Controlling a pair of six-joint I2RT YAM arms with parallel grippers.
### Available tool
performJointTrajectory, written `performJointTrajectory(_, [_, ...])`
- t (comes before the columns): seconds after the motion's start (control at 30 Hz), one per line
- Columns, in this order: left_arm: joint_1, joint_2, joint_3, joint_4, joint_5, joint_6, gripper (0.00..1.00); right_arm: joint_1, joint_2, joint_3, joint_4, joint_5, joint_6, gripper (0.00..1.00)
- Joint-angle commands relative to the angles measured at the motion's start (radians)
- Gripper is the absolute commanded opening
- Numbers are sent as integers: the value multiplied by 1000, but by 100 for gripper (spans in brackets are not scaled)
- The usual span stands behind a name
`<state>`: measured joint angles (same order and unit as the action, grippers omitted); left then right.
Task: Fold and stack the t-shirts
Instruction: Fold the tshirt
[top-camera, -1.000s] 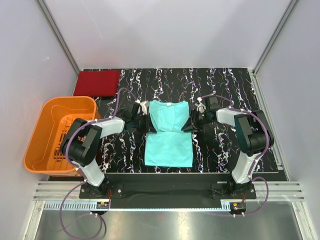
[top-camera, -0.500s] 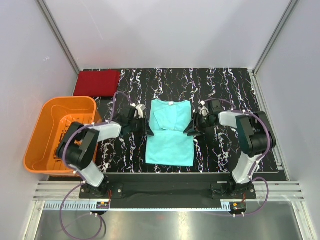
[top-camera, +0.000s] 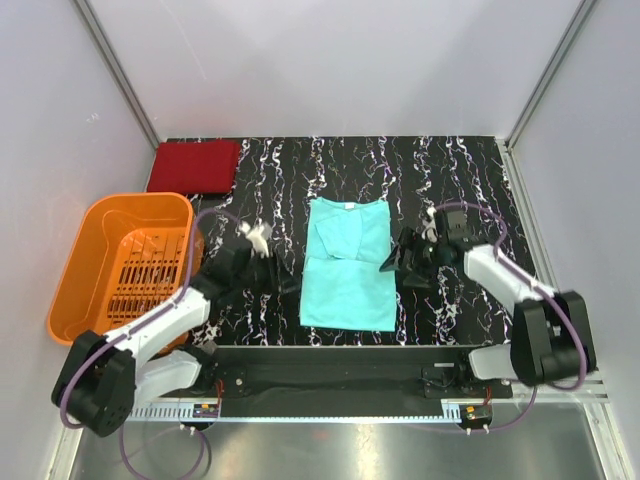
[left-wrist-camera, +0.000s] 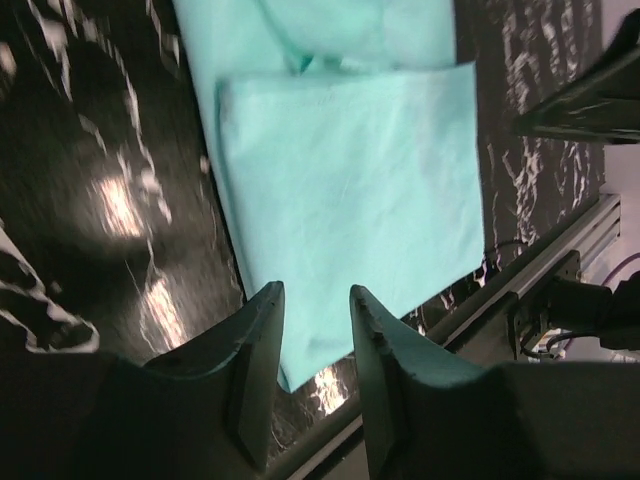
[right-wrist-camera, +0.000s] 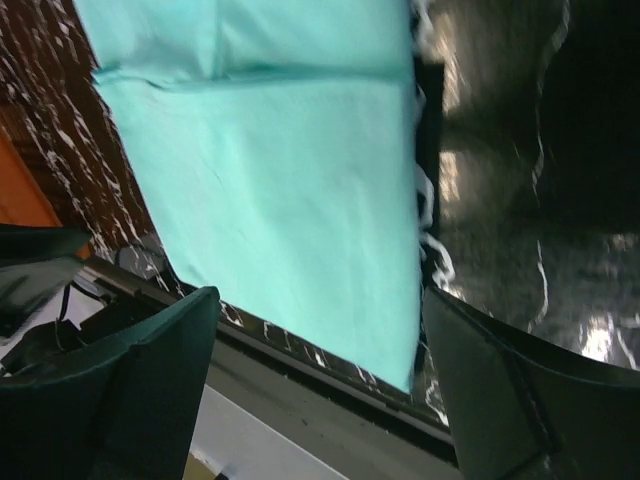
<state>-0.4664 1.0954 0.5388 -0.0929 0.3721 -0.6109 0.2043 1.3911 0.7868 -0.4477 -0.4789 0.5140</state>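
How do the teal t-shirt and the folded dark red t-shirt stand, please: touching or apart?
Apart. The top view shows bare marbled tabletop between the teal t-shirt and the dark red t-shirt.

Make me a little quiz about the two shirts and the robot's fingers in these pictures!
1. True or false: the dark red shirt lies on the table, outside the orange basket.
2. Where does the teal shirt lie? A) on the table B) in the basket C) on top of the red shirt
3. Fill in the gap: the right arm's fingers stand ___ and hold nothing.

Key: 1 true; 2 A; 3 open.
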Motion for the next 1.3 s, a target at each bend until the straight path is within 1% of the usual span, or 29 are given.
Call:
performJointTrajectory(0.0, [-75,-66,-129,18,-71,-183,39,-2,-122,-111,-86,36,92,91])
performJointTrajectory(0.03, [-109,-84,-146,15,-102,-257,39,-2,-153,-139,-86,37,128,92])
performJointTrajectory(0.07, [-126,-122,-166,13,-134,-285,40,-2,-211,-168,-80,42,150,93])
performJointTrajectory(0.1, [-139,-138,-190,2,-200,-306,41,0,-236,-223,-72,34,170,93])
performJointTrajectory(0.13, [-158,-150,-201,-14,-234,-369,43,-2,-259,-251,-60,23,210,92])
performJointTrajectory(0.17, [-163,-166,-212,-28,-260,-401,44,-2,-288,-271,-56,19,224,87])
performJointTrajectory(0.2, [-167,-167,-232,-15,-272,-426,45,-2,-299,-306,-54,17,237,85])
performJointTrajectory(0.23, [-181,-166,-237,-7,-274,-459,45,-2,-308,-319,-59,16,251,80])
performJointTrajectory(0.27, [-192,-152,-238,-7,-288,-476,45,0,-329,-331,-62,17,256,64])
performJointTrajectory(0.3, [-202,-137,-238,-7,-294,-499,45,0,-337,-352,-65,23,267,57])
performJointTrajectory(0.4, [-253,-74,-237,8,-305,-539,44,1,-353,-400,-42,-4,291,46])
performJointTrajectory(0.47, [-296,-43,-235,27,-306,-579,44,3,-340,-412,-48,0,291,46])
performJointTrajectory(0.53, [-328,-19,-240,30,-320,-615,44,12,-333,-429,-45,-4,288,50])
performJointTrajectory(0.6, [-342,-11,-249,32,-341,-653,45,23,-320,-439,-33,-3,290,57])
performJointTrajectory(0.67, [-353,-12,-267,50,-357,-681,47,29,-304,-454,-8,2,297,59])
performJointTrajectory(0.77, [-353,21,-254,71,-357,-687,48,32,-290,-465,30,5,311,59])
performJointTrajectory(0.93, [-356,76,-244,78,-346,-707,49,33,-273,-483,67,5,331,58])
performJointTrajectory(1.1, [-357,72,-260,74,-358,-743,46,49,-276,-489,64,2,342,55])
performJointTrajectory(1.27, [-364,58,-255,48,-371,-739,45,61,-268,-501,75,13,343,54])
